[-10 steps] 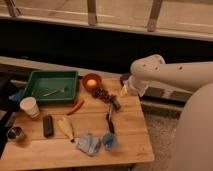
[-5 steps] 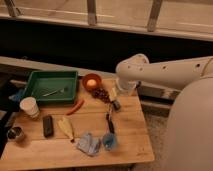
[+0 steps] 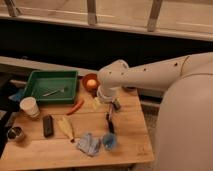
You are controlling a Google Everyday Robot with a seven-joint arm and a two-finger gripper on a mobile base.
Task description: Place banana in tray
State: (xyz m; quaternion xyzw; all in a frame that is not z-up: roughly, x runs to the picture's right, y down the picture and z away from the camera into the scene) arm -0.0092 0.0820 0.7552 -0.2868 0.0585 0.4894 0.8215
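Gripper (image 3: 112, 104) spread wide near orange bowl (image 3: 85, 79); banana (image 3: 66, 128) on bare table (image 3: 131, 141) between tray (image 3: 50, 101) rim and front edge

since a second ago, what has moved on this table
The white robot arm swung left in view over the wooden table. Its end effector now hangs beside the small round orange bowl, with nothing grasped. The pale yellow banana, dark green plastic tray and the rest stayed put.
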